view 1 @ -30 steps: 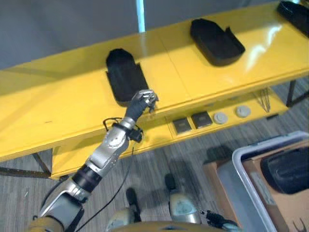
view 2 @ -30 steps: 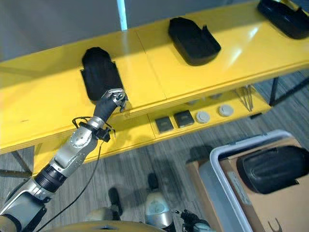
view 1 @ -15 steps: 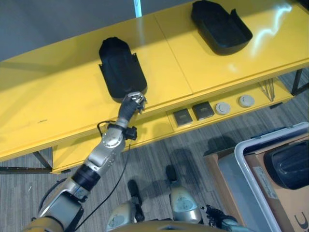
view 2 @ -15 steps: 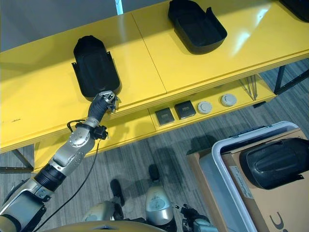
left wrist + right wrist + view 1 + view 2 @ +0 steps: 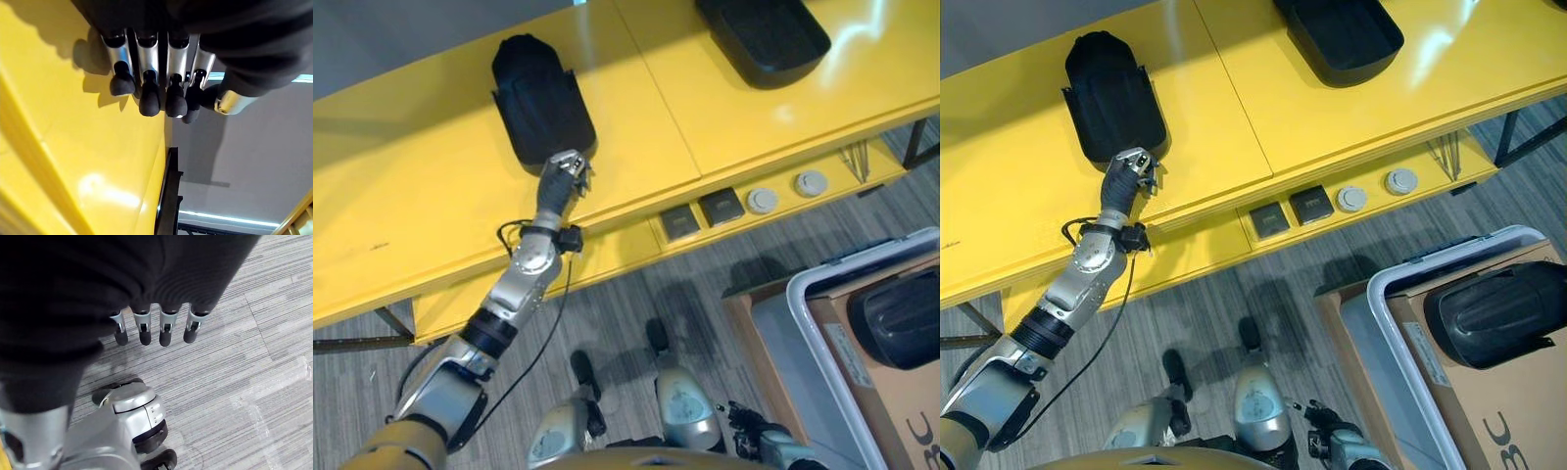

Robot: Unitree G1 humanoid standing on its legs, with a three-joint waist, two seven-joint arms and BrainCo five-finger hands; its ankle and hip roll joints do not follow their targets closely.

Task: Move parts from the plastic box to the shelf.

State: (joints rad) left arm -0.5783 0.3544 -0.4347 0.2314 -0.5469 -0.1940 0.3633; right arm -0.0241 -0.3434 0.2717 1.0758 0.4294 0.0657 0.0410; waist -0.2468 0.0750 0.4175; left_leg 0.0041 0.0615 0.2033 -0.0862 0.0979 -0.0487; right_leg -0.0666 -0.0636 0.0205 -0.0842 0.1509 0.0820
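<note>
A black moulded part (image 5: 538, 98) lies on the yellow shelf (image 5: 421, 196). My left hand (image 5: 563, 176) hovers over the shelf right at the part's near end, its fingers (image 5: 149, 93) closed. I cannot tell whether it touches the part. A second black part (image 5: 1342, 34) lies farther right on the shelf. Another black part (image 5: 1494, 313) rests on cardboard inside the grey plastic box (image 5: 1381, 294) at the lower right. My right hand (image 5: 166, 328) hangs over the floor with its fingers loose and empty.
Under the shelf top, a lower yellow ledge (image 5: 607, 264) carries two dark square pieces (image 5: 680, 223) and two round grey ones (image 5: 762, 200). Grey carpet floor (image 5: 705, 304) lies between the shelf and the box.
The whole view has shifted, so the shelf sits higher in the picture. My left hand has moved forward over the shelf, and the part now lies farther from the front edge.
</note>
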